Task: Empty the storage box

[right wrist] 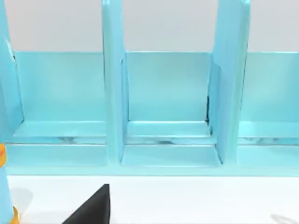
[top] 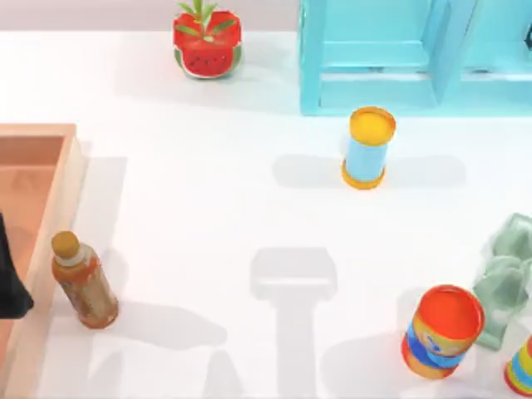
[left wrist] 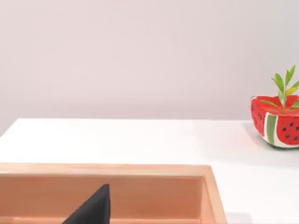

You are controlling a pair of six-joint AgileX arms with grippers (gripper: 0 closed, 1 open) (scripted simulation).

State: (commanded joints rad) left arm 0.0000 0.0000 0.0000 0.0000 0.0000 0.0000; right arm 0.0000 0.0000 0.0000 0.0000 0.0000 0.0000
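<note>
The storage box (top: 56, 179) sits at the table's left edge in the top view, cut off by the frame on its left and bottom; its visible long rim runs from far to near along the left side, so its long axis appears to lie that way, with the short far rim crossing at the top; its open face points upward, and the light orange-tan floor inside looks bare where it shows. In the left wrist view the storage box (left wrist: 140, 170) lies just below the camera, its far rim running across and a corner at the right; a dark part of the left gripper (left wrist: 93, 210) juts over the interior, and whether its fingers are apart or together I cannot tell; in the top view a dark piece of the left arm (top: 10, 283) hangs over the box.

A brown bottle (top: 83, 281) with a yellow cap stands on the table (top: 233, 216) just beside the box's right rim, outside it, tilted slightly in the picture; a watermelon-shaped planter (top: 208, 41) stands at the far side; a blue can with orange ends (top: 368, 148) stands near the turquoise shelf (top: 374, 58); an orange and blue can (top: 442, 331), a pale green object (top: 507, 278) and a striped item (top: 522, 370) stand near right.

The right wrist view faces the shelf (right wrist: 168, 102) compartments; a dark part of the right gripper (right wrist: 93, 210) shows, state not discernible.
</note>
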